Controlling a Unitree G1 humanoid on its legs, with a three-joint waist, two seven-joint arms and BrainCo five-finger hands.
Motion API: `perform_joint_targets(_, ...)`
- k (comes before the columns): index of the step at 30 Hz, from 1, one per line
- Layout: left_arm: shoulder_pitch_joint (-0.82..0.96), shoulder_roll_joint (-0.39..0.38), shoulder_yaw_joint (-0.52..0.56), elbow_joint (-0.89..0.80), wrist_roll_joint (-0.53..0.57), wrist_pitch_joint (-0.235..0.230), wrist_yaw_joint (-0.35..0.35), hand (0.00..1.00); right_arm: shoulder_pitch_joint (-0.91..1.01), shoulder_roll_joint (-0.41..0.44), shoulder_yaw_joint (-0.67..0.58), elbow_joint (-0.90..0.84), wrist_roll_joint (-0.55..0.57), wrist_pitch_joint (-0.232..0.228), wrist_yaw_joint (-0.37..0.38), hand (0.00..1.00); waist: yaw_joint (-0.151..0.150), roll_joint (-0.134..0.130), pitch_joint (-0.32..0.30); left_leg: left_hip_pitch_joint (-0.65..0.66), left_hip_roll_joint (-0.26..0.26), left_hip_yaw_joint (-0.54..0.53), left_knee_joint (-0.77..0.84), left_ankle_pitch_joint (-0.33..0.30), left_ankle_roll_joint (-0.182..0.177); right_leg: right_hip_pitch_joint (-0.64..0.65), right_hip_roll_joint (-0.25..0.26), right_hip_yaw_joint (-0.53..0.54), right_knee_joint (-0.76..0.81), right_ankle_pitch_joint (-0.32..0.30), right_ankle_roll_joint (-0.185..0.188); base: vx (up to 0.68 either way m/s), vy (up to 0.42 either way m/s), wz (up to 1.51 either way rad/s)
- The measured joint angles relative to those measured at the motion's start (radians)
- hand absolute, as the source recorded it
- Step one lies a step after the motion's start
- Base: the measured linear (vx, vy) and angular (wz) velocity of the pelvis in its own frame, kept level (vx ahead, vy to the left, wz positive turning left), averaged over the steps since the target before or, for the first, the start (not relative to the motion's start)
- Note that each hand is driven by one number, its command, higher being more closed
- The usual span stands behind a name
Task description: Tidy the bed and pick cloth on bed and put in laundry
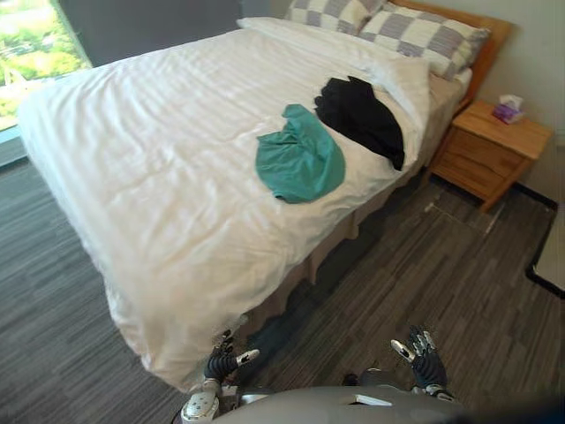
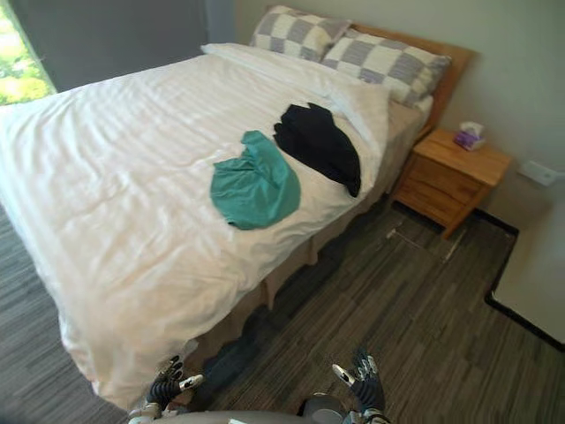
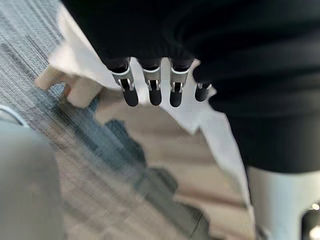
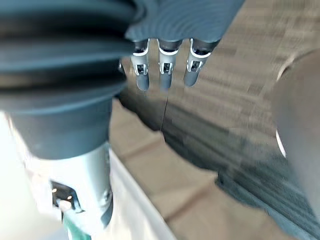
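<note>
Shape of crumpled black cloth point(image 1: 360, 117) beside crumpled teal cloth point(image 1: 300, 163) is unclear; we see left hand point(image 1: 221, 362), right hand point(image 1: 426, 360) empty, fingers apart.

Teal cloth point(image 1: 300, 161) & black cloth point(image 1: 362, 117), crumpled, just touching, on white bed point(image 1: 150, 168).

Left hand point(image 1: 221, 362): beside the bed point(image 1: 159, 177) corner, fingers relaxed, empty. Right hand point(image 1: 425, 360): farther from bed, likewise.
</note>
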Motion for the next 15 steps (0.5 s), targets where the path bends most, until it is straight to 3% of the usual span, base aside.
perform_joint_targets(1,0.001,0.001,-0.006,0.000,0.000,0.001,0.006,0.00,-0.006,-0.002,0.002,0.004,-0.011,0.000,-0.002,0.00,0.015,0.006,0.000,0.007,-0.004,0.000,-0.029,0.018,0.015,0.002,0.000,-0.031,-0.021,-0.027,-0.020,-0.14,-0.028,-1.62)
perform_joint_targets(2,-0.002,0.005,-0.017,-0.005,-0.006,0.001,0.012,0.00,-0.019,-0.016,-0.006,0.007,-0.035,-0.006,-0.004,0.00,0.015,0.018,0.013,0.033,0.011,0.046,-0.060,0.056,-0.008,-0.023,-0.059,-0.147,0.123,-0.085,-0.041,-0.09,-0.061,-1.20)
perform_joint_targets(3,0.001,0.034,-0.026,-0.007,-0.014,0.001,0.017,0.00,-0.021,-0.014,-0.002,0.027,-0.055,-0.009,-0.008,0.00,-0.006,-0.016,0.020,0.055,0.000,0.077,-0.055,0.063,-0.027,-0.016,-0.143,-0.228,0.247,-0.114,-0.059,-0.02,-0.087,-1.01)
perform_joint_targets(4,0.001,0.048,-0.034,-0.003,-0.019,0.004,0.026,0.00,-0.021,-0.014,0.003,0.039,-0.065,-0.009,-0.011,0.00,-0.007,-0.034,0.020,0.073,-0.010,0.091,-0.054,0.060,-0.032,0.002,-0.165,-0.248,0.250,-0.128,-0.031,0.02,-0.109,-0.99)
perform_joint_targets(6,-0.010,0.059,-0.044,0.025,-0.020,0.020,0.034,0.00,-0.026,-0.017,0.025,0.065,-0.067,-0.009,-0.016,0.00,0.000,-0.034,0.020,0.085,-0.004,0.094,-0.038,0.067,-0.020,0.038,-0.098,-0.224,0.155,-0.116,-0.024,0.02,-0.114,-1.03)
perform_joint_targets(8,-0.023,0.067,-0.087,0.039,-0.026,0.028,0.041,0.00,-0.039,-0.031,0.054,0.082,-0.069,-0.008,-0.019,0.00,-0.015,-0.019,0.023,0.080,0.015,0.087,-0.018,0.113,0.011,0.109,-0.021,-0.173,-0.067,-0.010,-0.019,0.00,-0.124,-0.88)
perform_joint_targets(11,-0.054,0.069,-0.122,0.040,-0.060,0.073,0.048,0.00,-0.039,-0.049,0.055,0.081,-0.116,-0.008,-0.034,0.00,-0.021,-0.016,0.024,0.077,0.010,0.088,-0.019,0.151,-0.009,0.165,0.018,-0.119,-0.262,0.096,-0.019,-0.04,-0.053,-0.65)
perform_joint_targets(15,-0.088,0.064,-0.169,0.041,-0.105,0.115,0.039,0.00,-0.044,-0.074,0.055,0.085,-0.135,-0.008,-0.037,0.00,-0.034,-0.005,0.037,0.074,0.008,0.086,0.011,0.152,-0.010,0.185,0.031,-0.075,-0.325,0.134,-0.021,-0.05,-0.007,-0.31)
